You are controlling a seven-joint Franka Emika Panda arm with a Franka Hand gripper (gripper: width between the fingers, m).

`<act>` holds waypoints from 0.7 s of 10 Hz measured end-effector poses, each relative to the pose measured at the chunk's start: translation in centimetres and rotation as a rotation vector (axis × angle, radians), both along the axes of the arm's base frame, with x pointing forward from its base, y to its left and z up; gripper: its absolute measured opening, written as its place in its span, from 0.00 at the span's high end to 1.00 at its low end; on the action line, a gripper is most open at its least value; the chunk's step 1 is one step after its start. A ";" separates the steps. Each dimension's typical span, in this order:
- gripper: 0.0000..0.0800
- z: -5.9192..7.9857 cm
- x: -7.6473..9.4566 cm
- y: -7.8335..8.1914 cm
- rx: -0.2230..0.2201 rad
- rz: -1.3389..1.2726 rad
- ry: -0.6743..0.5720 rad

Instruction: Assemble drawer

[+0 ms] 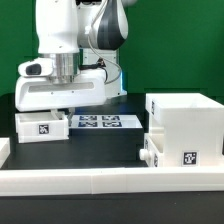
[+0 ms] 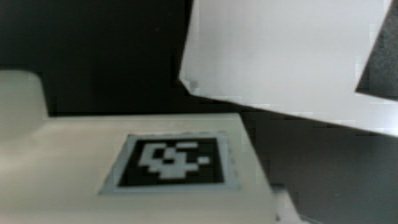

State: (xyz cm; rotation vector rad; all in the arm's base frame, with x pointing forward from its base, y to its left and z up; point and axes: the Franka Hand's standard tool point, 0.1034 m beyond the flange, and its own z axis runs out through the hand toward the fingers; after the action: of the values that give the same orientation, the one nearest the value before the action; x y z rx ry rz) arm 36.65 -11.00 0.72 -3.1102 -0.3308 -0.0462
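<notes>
Viewing from the exterior camera: the white arm descends at 10 o'clock, its broad wrist housing hanging low over a small box tray that lies on the black table and shows a tag on its near face. The gripper sits just above this tray; its fingers show below the housing, nearly closed on the tray's right wall. The marker board lies flat just beside the tray, toward 3 o'clock. The large casing stands at 4 o'clock, with a second tray and its small knob against the casing's lower left edge. A long low white rail runs along the near edge — open black table lies between it and the first tray.

Wrist view: a white tray surface with a blurred tag fills the lower part; a white angled part at 1 o'clock overhangs dark table.
</notes>
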 end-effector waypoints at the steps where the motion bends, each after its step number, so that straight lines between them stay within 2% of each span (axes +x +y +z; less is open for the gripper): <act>1: 0.95 0.0 0.2 0.1 0.000 0.003 -0.002; 3: 0.95 0.5 1.5 1.4 0.001 -0.006 -0.015; 7: 0.95 2.6 4.4 6.7 0.010 -0.008 -0.038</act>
State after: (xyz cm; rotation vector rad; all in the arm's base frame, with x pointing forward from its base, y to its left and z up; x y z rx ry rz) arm 41.08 -4.32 3.29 -3.1046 -0.3173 -0.1064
